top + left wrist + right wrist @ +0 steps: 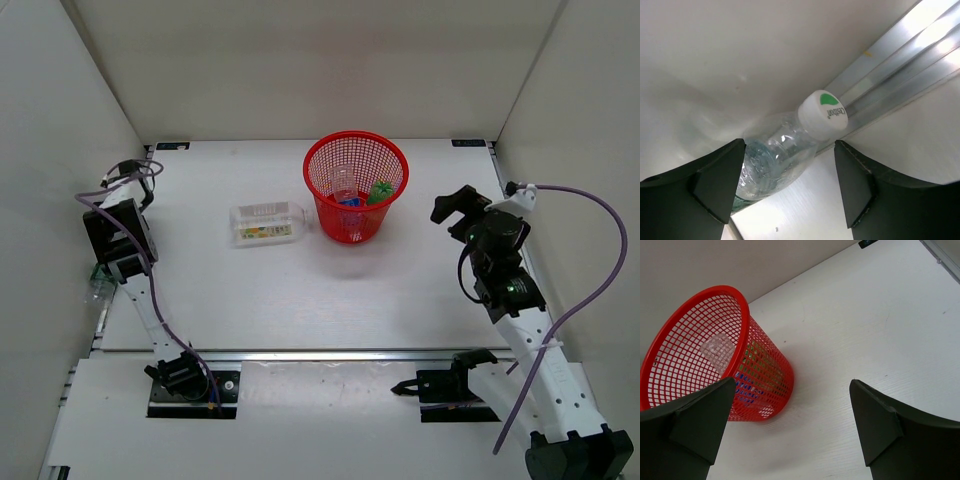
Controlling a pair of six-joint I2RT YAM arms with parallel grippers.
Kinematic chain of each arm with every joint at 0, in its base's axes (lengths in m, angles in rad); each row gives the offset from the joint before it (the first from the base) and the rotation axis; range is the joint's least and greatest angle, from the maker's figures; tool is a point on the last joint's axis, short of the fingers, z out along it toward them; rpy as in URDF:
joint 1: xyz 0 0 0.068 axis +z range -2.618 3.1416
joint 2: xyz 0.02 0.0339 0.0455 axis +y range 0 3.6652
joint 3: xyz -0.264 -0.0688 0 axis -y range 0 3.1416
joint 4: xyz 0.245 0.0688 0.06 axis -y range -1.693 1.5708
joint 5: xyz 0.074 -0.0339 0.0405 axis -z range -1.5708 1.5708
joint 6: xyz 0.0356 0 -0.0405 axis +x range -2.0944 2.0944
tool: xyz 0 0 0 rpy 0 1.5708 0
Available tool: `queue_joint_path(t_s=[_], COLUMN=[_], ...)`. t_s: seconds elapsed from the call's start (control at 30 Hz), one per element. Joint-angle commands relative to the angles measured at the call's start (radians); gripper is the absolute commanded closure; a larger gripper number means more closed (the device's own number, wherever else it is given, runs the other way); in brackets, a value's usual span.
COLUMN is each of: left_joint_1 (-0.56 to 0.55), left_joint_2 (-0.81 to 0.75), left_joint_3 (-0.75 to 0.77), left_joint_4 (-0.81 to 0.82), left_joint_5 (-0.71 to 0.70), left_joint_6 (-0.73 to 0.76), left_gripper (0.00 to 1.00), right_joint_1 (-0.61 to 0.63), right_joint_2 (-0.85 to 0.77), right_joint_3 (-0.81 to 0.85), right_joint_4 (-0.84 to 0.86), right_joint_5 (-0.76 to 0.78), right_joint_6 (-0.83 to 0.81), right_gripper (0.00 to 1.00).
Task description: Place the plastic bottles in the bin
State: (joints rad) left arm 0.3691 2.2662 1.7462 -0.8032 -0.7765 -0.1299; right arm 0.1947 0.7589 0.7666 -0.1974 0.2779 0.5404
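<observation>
Top: white table (300,300) walled on three sides, open room mid-table. Red bin (352,225) far centre, lumpy green object (379,192) and blue-label bottle (346,197) inside; squarish bottle (267,223) lying just left of bin

Left wrist: my left gripper (790,185) spread, straddling small clear bottle (772,160) lying against aluminium rail (890,75) at wall foot

Right wrist: my right gripper (790,430) spread, empty; bin ahead-left, bare table ahead

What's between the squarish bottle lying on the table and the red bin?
Nothing. Only a narrow strip of bare table separates the squarish bottle from the bin, as the top external view shows.
</observation>
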Motion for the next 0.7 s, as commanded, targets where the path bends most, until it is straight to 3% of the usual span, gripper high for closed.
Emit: queue_joint_path(t_s=[0.0, 0.1, 0.27, 0.37, 0.43, 0.53, 0.67], left_joint_1=[0.004, 0.007, -0.021, -0.054, -0.068, -0.053, -0.044], left_joint_2=[-0.034, 0.001, 0.032, 0.05, 0.043, 0.049, 0.092], left_joint_3=[-0.053, -0.024, 0.064, 0.102, 0.122, 0.167, 0.191], left_joint_4=[0.007, -0.019, -0.069, -0.116, -0.155, -0.192, -0.215], left_joint_5=[-0.042, -0.046, -0.133, -0.257, -0.212, -0.13, -0.202], left_joint_6=[-0.016, -0.02, -0.022, -0.043, -0.059, -0.091, -0.091], left_gripper=[0.19, 0.23, 0.19, 0.19, 0.13, 0.15, 0.18], right_joint_1=[-0.006, -0.012, -0.001, 0.008, 0.002, 0.014, 0.028], right_joint_2=[-0.024, -0.023, -0.042, -0.058, -0.064, -0.072, -0.075], right_joint_3=[-0.006, -0.006, 0.005, 0.0, -0.004, -0.009, -0.004], right_joint_4=[0.056, 0.052, 0.024, 0.027, 0.024, 0.02, 0.015], right_joint_5=[0.018, 0.015, 0.049, 0.067, 0.075, 0.089, 0.107], right_joint_6=[0.007, 0.004, 0.001, 0.009, 0.007, 0.007, 0.015], right_gripper=[0.05, 0.05, 0.05, 0.05, 0.06, 0.06, 0.06])
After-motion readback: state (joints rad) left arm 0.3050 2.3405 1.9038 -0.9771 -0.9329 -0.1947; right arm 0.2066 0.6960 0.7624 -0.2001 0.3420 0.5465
